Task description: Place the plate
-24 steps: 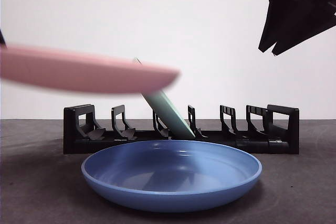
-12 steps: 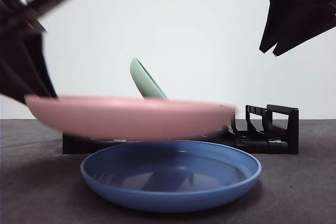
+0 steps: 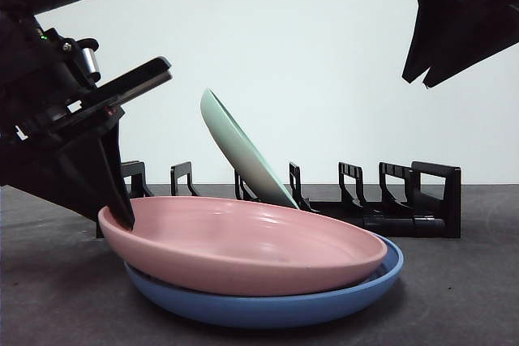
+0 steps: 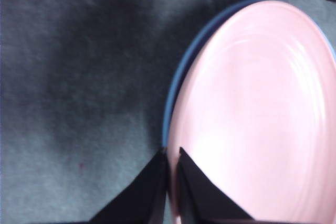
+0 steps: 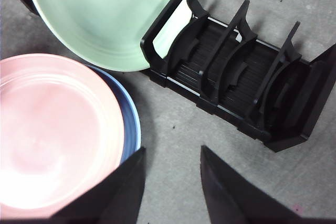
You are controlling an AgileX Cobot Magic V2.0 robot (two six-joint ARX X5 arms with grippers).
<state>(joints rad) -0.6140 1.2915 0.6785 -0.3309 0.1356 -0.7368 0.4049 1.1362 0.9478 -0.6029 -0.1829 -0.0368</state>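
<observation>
Gripping the pink plate (image 3: 243, 245) by its rim, with the left end effector (image 4: 172, 161) pinched narrow so that one jaw lies over the lip and the other under it: a thin edge gives no other purchase. Resting now inside the blue plate (image 3: 340, 304), nested bowl in bowl, slightly off centre so that a crescent of blue shows on the side away from the grip. Seen in the left wrist view: the blue rim (image 4: 181, 77) peeking out just beside the pink one, close to the jaws. Probably set down flat and low so the stack carries the weight before release; a judgement only, since contact all round the underside is hidden.

Standing behind the blue plate, the black dish rack (image 3: 405, 200), with a green plate (image 3: 239, 151) leaning tilted in one of its slots, propped by the dividers rather than upright. Left free, the slots on the rack's far end in the right wrist view (image 5: 247, 77), which suggests room for more plates there.

Hovering high above the rack's end, well apart from every plate, the right end effector (image 5: 170, 182), jaws slightly apart and holding nothing, apparently waiting clear of the working arm.

Judged as the closing step of placing: plate down on the stack over the grey bench (image 3: 470, 297), grip not yet let go.
</observation>
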